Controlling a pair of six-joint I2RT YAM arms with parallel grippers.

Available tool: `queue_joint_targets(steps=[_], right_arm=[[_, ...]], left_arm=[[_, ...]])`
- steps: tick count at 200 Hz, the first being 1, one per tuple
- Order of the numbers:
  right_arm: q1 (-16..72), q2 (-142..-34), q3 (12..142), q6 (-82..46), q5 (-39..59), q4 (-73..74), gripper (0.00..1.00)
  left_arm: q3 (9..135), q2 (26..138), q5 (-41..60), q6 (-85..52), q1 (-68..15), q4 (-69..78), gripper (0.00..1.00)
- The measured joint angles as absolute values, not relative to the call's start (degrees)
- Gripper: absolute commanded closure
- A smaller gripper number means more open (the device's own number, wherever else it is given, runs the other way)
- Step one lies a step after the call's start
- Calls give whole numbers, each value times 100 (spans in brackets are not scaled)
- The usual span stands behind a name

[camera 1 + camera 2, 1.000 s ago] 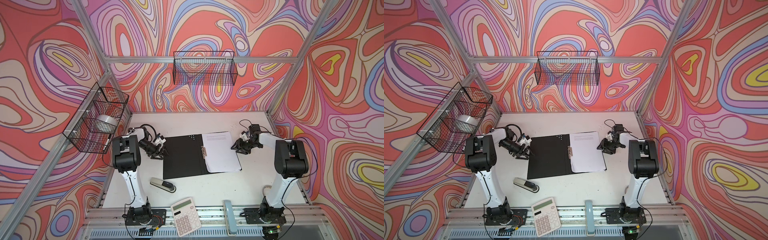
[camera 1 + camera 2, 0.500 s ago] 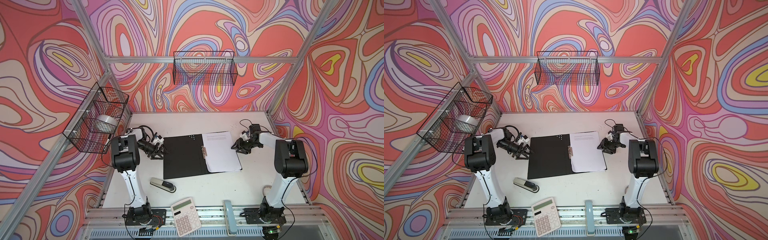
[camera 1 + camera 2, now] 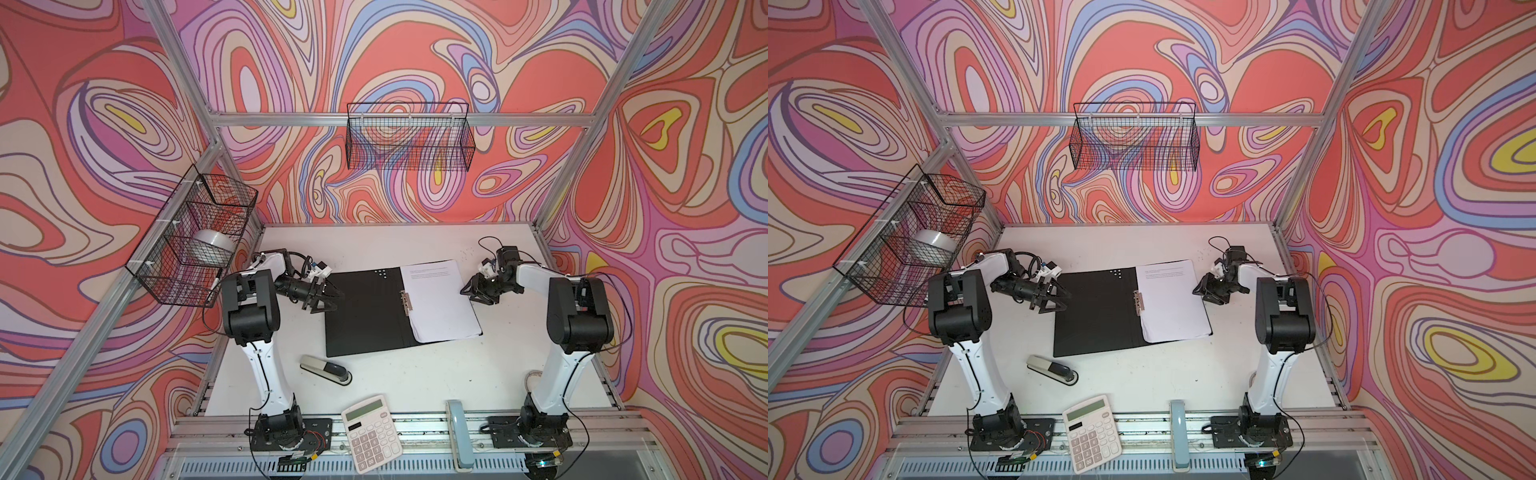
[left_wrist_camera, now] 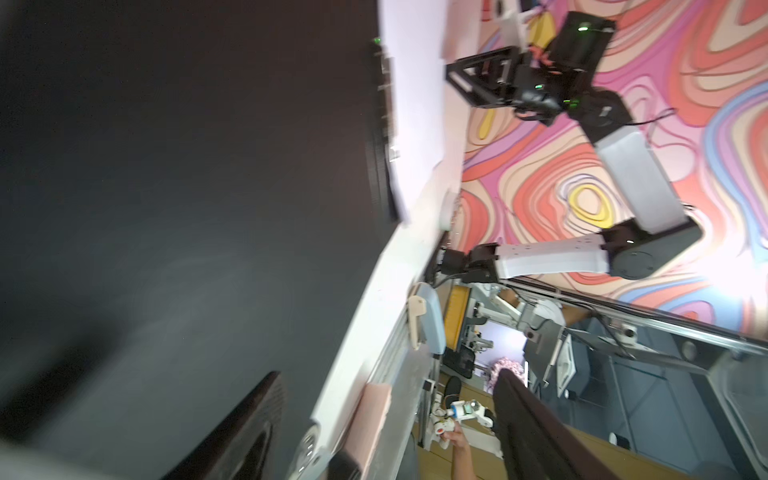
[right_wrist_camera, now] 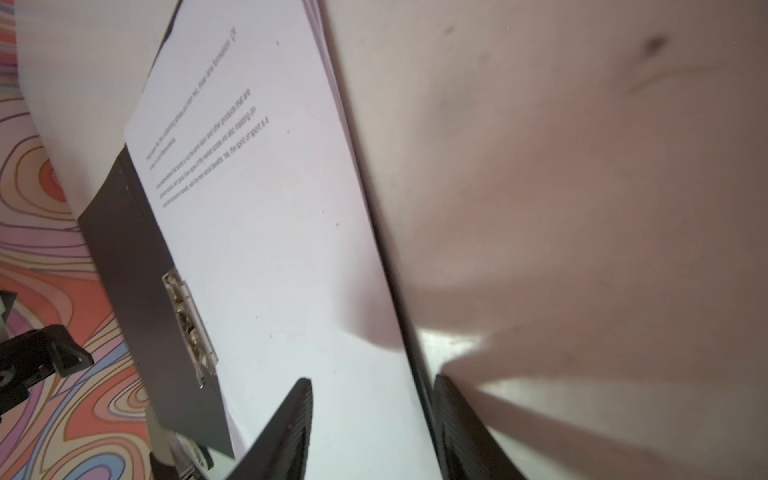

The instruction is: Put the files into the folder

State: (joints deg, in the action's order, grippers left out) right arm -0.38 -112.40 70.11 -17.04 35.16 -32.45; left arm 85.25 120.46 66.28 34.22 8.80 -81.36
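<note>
The folder (image 3: 361, 316) (image 3: 1092, 316) lies open in the middle of the table, black inside up, with a metal clip (image 5: 189, 324) at its spine. The files (image 3: 440, 299) (image 3: 1173, 297), white sheets with a few text lines, lie stacked on its right half. My left gripper (image 3: 334, 301) (image 3: 1066, 300) (image 4: 388, 374) is open at the folder's left edge, holding nothing. My right gripper (image 3: 471, 296) (image 3: 1203, 297) (image 5: 374, 379) is open and straddles the right edge of the files (image 5: 270, 208) and folder (image 5: 133, 257). One finger is over the paper, the other on the table side.
A stapler (image 3: 326, 370) lies in front of the folder. A calculator (image 3: 372, 432) and a pale blue tool (image 3: 459, 432) rest on the front rail. Wire baskets hang on the back wall (image 3: 409, 137) and left wall (image 3: 195, 241), the left one holding a tape roll (image 3: 212, 245).
The left arm has shifted slightly by the folder's left edge. The right gripper, folder and files have stayed where they were.
</note>
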Motion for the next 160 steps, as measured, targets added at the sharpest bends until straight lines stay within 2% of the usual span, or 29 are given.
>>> queue_joint_targets(steps=[39, 67, 80, 118, 160], right_arm=[[158, -11306, 6971, -1721, 3964, -3319, 50], [156, -11306, 6954, -1721, 4023, -3341, 50], [156, -11306, 6954, -1721, 4027, -3354, 50], [158, -11314, 6980, -1719, 4021, -3426, 50], [158, -11332, 7008, -1723, 4029, -3433, 49]], left_arm=[[8733, 12130, 7308, 3929, 718, -8678, 21], [8746, 12151, 7190, 3704, 779, -8576, 22], [8556, 12007, 6676, 3138, 832, -7972, 20], [7957, 11163, 4209, 2016, 928, -6451, 15], [7896, 11093, 2860, 1549, 932, -5669, 10]])
